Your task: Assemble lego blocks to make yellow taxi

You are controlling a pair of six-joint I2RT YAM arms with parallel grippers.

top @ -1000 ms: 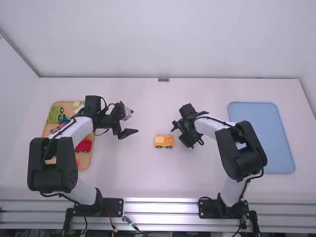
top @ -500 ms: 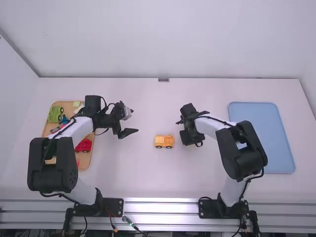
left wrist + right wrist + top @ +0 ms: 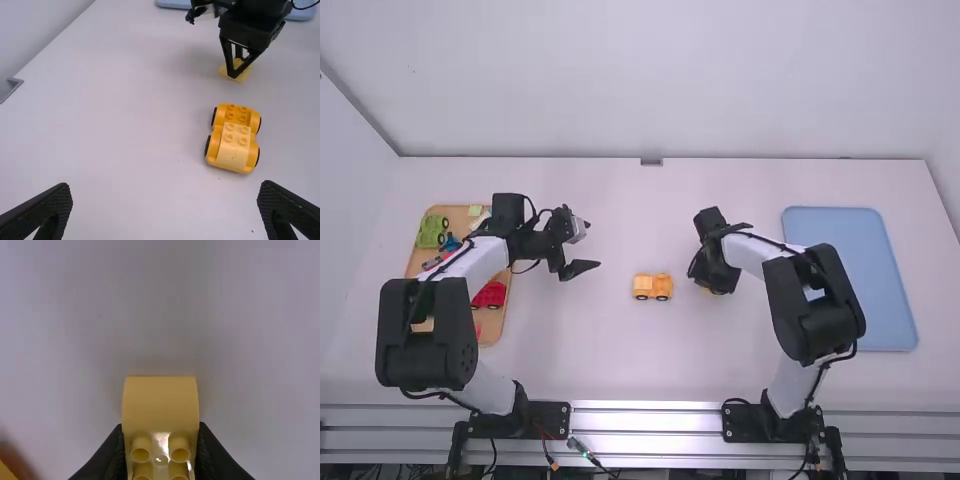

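My left gripper (image 3: 592,246) is over the table left of the orange-yellow car base (image 3: 652,287), and my right gripper (image 3: 704,277) is just right of that base. In the left wrist view the car base (image 3: 240,114) has black wheels and carries a pale yellow studded block (image 3: 233,142) on one end; the left gripper (image 3: 165,192) is open with nothing between its fingers. A curved yellow block (image 3: 160,405), studs showing, is pinched by the right gripper (image 3: 160,445) in the right wrist view, at or close above the table; its lower part is hidden.
A wooden tray (image 3: 492,325) at the left holds a green vehicle (image 3: 431,232), a red vehicle (image 3: 490,295) and other pieces, partly behind the left arm. At the right lies a light blue tray (image 3: 860,270), near the right arm.
The right gripper has shifted a little to the right and turned, with a bit of yellow now showing beneath it. The left arm and the car base have stayed put.
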